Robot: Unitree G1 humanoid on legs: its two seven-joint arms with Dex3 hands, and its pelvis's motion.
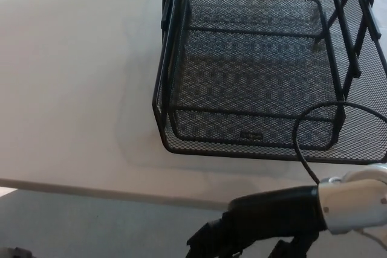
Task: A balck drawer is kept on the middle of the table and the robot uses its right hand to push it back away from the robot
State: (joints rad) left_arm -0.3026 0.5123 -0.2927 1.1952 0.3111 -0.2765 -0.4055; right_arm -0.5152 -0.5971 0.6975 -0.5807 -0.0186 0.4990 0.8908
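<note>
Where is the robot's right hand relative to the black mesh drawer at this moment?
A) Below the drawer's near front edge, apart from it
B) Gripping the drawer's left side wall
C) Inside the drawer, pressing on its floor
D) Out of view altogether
A: the right hand sits low in the head view, past the table's near edge, with bare table between it and the drawer.
</note>
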